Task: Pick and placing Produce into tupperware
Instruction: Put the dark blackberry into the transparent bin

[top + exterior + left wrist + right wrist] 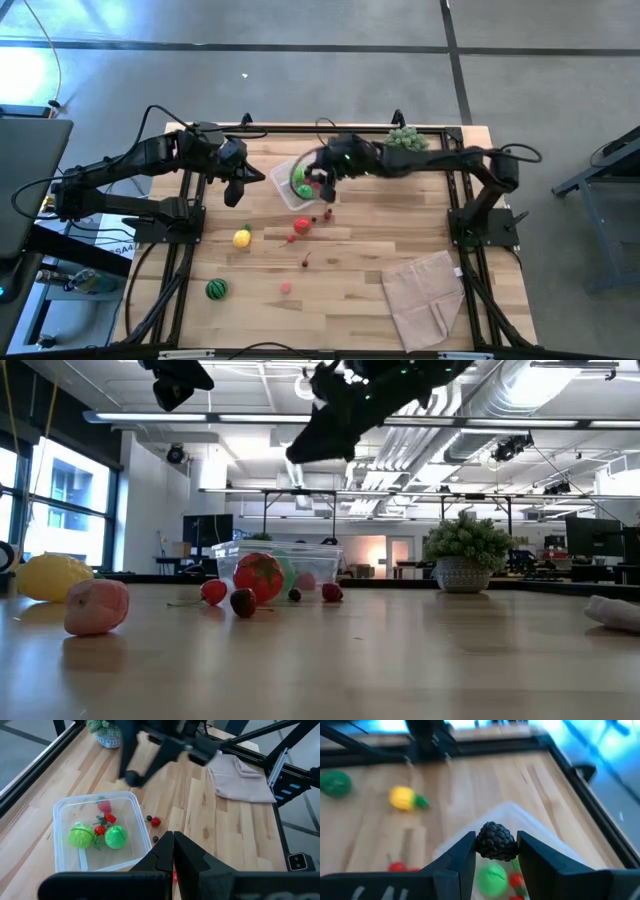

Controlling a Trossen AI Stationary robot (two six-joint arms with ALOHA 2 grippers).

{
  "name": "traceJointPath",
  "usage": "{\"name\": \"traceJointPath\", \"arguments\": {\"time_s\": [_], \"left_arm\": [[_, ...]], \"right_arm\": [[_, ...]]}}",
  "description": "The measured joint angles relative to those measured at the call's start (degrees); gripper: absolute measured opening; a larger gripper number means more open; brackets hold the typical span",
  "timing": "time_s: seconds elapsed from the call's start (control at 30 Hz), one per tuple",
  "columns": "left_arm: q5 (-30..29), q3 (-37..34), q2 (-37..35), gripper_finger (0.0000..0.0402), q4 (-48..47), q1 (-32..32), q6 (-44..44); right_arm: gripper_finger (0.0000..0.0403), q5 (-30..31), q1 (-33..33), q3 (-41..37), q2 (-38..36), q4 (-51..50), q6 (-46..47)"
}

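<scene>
Produce over the tupperware

Right gripper (495,851) pinches one dark bumpy berry (495,841) above the clear tupperware (67,808) near the table's far edge. Inside: two green rounds (116,837), about three small red pieces (105,806). Left gripper (173,851), pressed together, hovers beside the tub.

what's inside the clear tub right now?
In the clear squarish plastic tub: two green round toy fruits, several small red pieces. The tub corner behind the right end effector is hidden.
</scene>
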Motion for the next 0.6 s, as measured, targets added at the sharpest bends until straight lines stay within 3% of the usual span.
{"name": "traceJointPath", "arguments": {"time_s": [0.23, 0.6], "left_arm": [[0.0, 0.0, 0.02, 0.0001, 0.0, 0.01, 0.0], [0.0, 0.0, 0.0, 0.0001, 0.0, -0.01, 0.0]], "right_arm": [[0.0121, -1.45, -3.04, 9.29, 9.16, -13.22, 1.69], [0.0121, -0.48, -3.47, 13.73, 18.48, -17.79, 6.36]]}}
